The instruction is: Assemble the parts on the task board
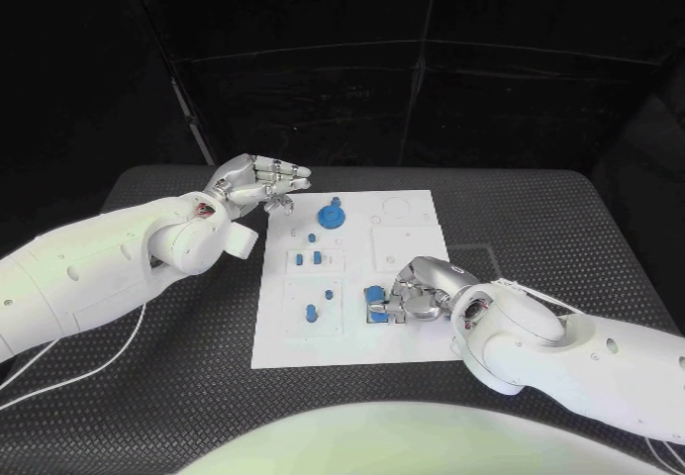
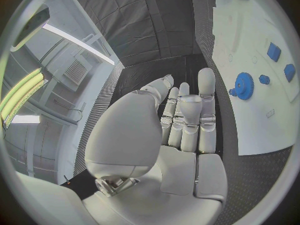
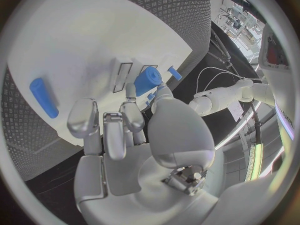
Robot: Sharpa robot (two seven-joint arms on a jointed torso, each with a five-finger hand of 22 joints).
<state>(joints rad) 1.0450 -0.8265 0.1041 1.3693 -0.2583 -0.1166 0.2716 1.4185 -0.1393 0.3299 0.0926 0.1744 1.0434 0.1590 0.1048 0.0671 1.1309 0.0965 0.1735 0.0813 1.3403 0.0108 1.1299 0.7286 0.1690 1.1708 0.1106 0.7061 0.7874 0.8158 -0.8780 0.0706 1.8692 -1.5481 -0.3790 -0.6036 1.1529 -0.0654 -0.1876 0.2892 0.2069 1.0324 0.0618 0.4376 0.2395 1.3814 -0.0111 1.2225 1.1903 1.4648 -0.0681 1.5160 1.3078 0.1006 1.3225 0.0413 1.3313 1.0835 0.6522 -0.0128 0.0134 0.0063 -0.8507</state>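
Currently I see my right hand (image 1: pixel 411 293) grasping a blue part (image 1: pixel 374 294) on the task board (image 1: pixel 414 341), while my left hand (image 1: pixel 257 183) hovers released beside the blue gear (image 1: pixel 332 215).

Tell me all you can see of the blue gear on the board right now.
The blue gear is a round toothed wheel with a raised knob at its centre, plastic by the look. It lies flat near the far left corner of the white task board, with smaller blue pieces close by. The left hand is beside it, fingers curled, not touching it in the left wrist view.
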